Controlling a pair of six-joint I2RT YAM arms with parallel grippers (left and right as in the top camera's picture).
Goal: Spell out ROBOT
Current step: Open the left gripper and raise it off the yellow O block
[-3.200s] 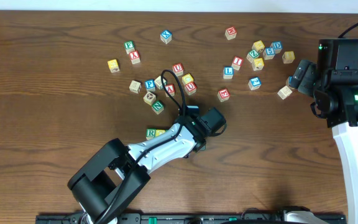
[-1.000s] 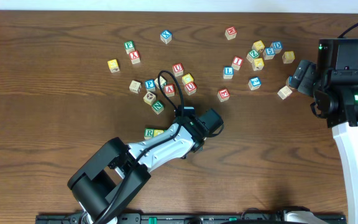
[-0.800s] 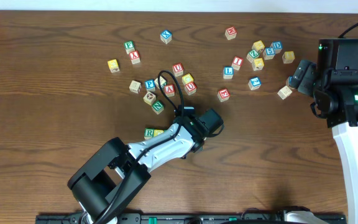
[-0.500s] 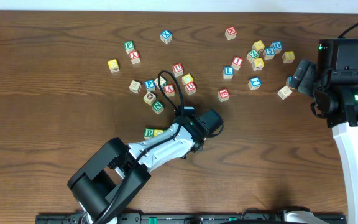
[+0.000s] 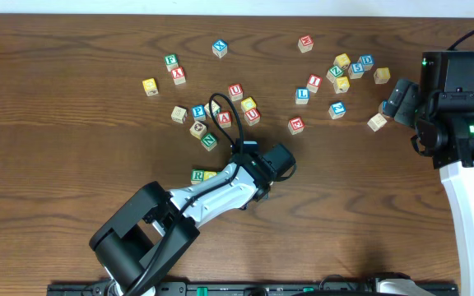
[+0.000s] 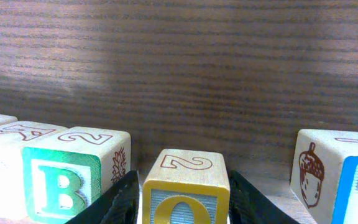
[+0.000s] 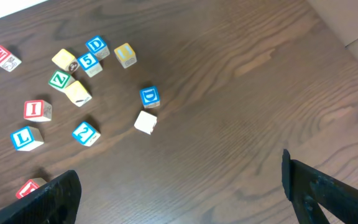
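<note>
In the left wrist view my left gripper is part open around a yellow O cube, a black finger on each side. It sits in a row between the green B cube on its left and the blue T cube on its right, with narrow gaps. Their bases are out of frame. From overhead, the green R cube and a yellow cube lie beside the left arm, which hides the other cubes of the row. My right gripper hangs open over bare table at the right edge.
Loose cubes lie scattered behind the row: a red U, a red A, a blue L and a cluster at the back right. A blue D and a plain cube sit near the right gripper.
</note>
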